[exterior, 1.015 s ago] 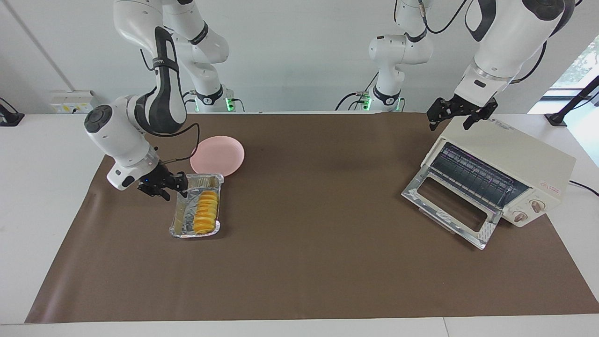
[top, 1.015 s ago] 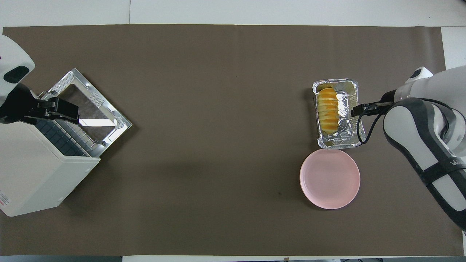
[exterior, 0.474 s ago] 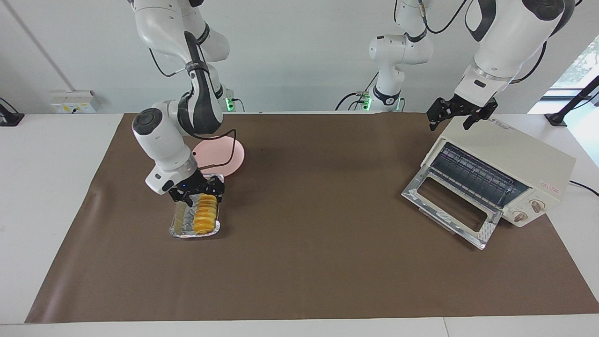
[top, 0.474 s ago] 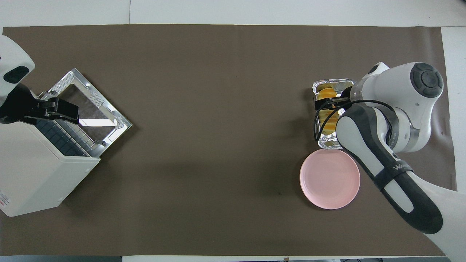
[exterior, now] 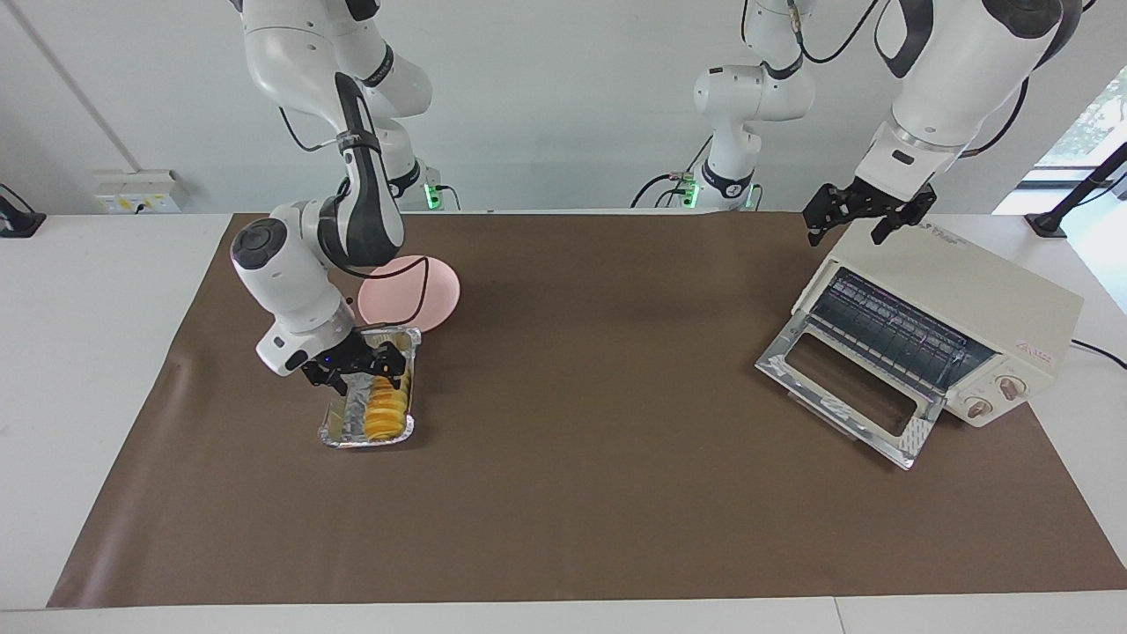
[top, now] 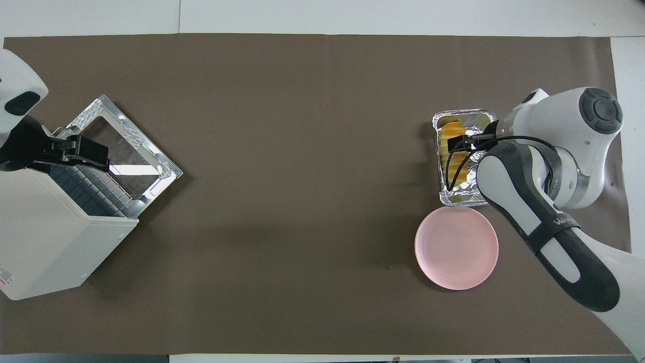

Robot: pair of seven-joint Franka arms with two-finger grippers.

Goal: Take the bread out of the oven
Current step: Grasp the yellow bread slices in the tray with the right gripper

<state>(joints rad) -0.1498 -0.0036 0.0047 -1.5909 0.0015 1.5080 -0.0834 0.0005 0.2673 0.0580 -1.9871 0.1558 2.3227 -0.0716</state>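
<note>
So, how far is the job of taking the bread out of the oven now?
The main part looks done: the cream-white toaster oven stands with its glass door dropped open, and the ridged golden-yellow bread lies in the crinkled silver foil tray at the right arm's end. In hand: the right gripper is over that tray. The left gripper waits above the oven. The round pink plate holds nothing.

The bread (exterior: 388, 407) lies in the foil tray (exterior: 342, 429), the plate (exterior: 438, 295) nearer the robots, oven (exterior: 968, 308) well apart.
</note>
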